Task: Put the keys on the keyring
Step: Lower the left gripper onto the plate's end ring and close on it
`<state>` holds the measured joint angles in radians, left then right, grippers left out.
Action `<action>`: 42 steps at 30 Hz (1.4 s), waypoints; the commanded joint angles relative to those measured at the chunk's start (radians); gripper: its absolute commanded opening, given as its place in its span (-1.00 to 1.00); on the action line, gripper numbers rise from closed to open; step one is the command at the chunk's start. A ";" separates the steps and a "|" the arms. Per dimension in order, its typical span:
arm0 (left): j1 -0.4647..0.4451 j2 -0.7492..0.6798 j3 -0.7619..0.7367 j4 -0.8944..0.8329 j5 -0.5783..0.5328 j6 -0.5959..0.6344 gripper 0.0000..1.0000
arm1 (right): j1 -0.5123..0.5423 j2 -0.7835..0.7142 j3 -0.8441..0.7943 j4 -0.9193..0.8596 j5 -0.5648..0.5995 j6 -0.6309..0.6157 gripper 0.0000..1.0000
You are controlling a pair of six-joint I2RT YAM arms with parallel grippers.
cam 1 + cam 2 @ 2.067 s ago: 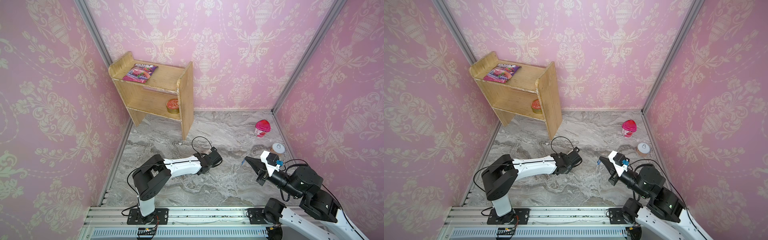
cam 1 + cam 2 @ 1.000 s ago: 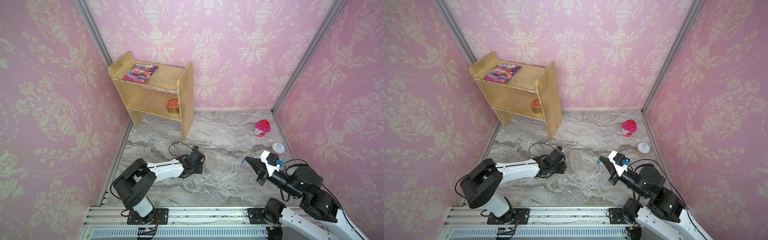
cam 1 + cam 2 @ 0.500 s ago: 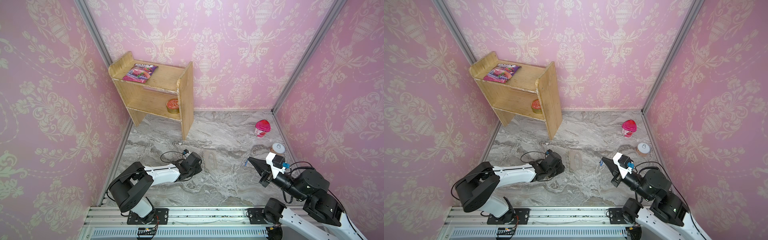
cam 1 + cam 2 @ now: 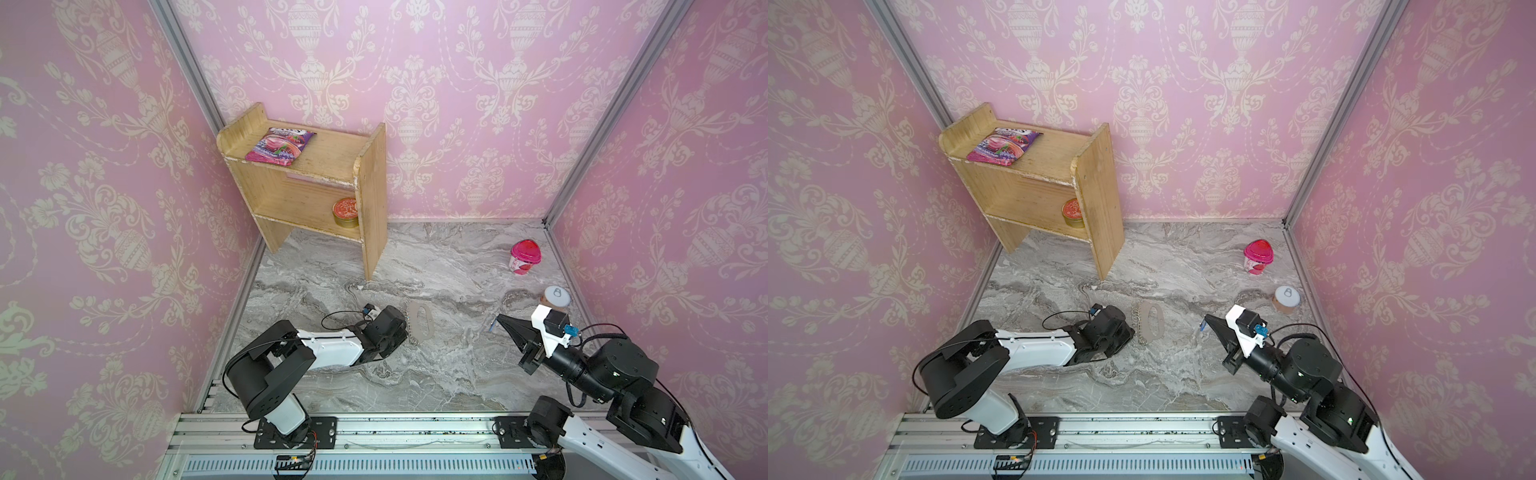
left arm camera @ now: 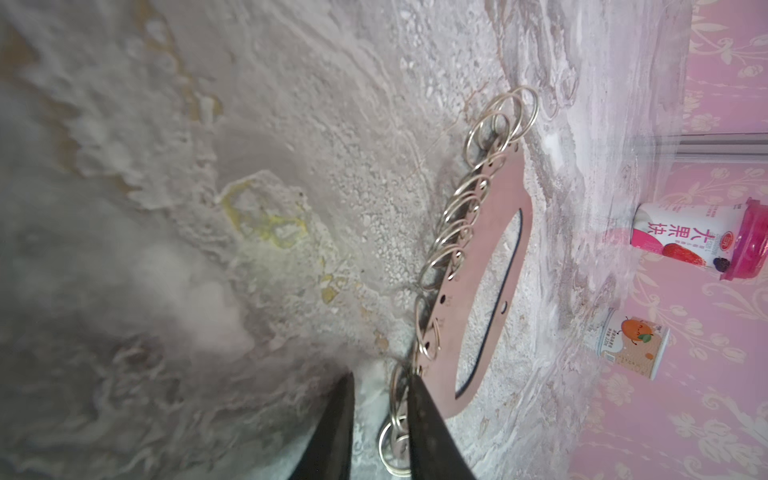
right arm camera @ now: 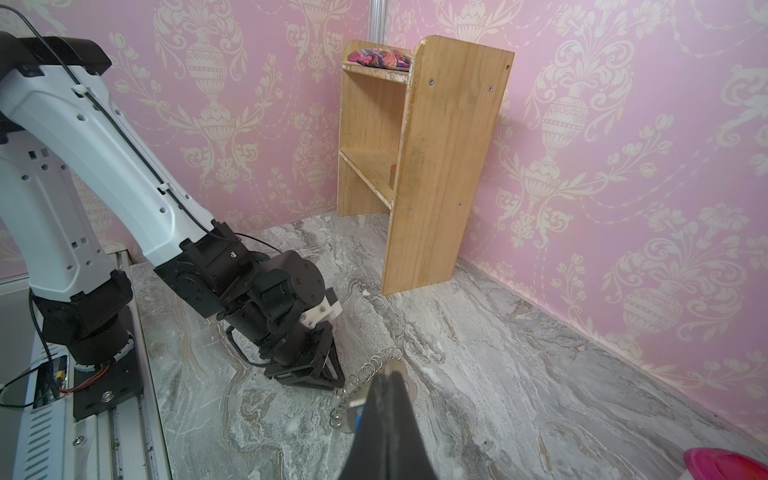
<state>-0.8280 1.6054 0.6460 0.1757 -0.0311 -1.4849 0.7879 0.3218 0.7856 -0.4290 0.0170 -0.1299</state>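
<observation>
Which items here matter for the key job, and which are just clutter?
Job: keyring, left pincer at its rings; keys in shut right pincer.
Clutter: shelf, snack bag, tin, pink cup, can.

staged lab cell dressed as a room: pink damask-papered wall panels point(image 4: 478, 83) in grey aluminium corner posts point(image 4: 613, 108), grey marble-print tabletop point(image 4: 449, 365), aluminium rail point(image 4: 415, 434) along its front edge.
</observation>
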 commanded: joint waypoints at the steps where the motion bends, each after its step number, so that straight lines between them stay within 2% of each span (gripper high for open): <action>1: -0.008 0.021 -0.017 -0.016 -0.001 -0.042 -0.50 | -0.001 -0.008 0.000 0.001 0.017 0.012 -1.00; 16: -0.016 0.046 -0.013 0.017 0.000 -0.078 -0.59 | -0.001 -0.019 0.000 0.000 0.026 0.009 -1.00; 23: -0.039 0.021 -0.034 0.029 0.005 -0.154 -0.66 | 0.000 -0.020 0.002 -0.005 0.031 0.010 -1.00; 26: -0.045 -0.019 -0.042 -0.018 -0.009 -0.176 -0.65 | 0.000 -0.024 0.001 -0.001 0.028 0.013 -1.00; 31: -0.044 -0.043 -0.032 -0.058 -0.035 -0.176 -0.52 | -0.001 -0.029 -0.003 0.003 0.027 0.013 -1.00; 42: -0.053 0.040 -0.038 0.081 -0.015 -0.246 -0.48 | 0.000 -0.032 0.000 -0.001 0.034 0.012 -1.00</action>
<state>-0.8711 1.6154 0.6224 0.2470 -0.0345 -1.6936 0.7879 0.3031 0.7856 -0.4328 0.0280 -0.1299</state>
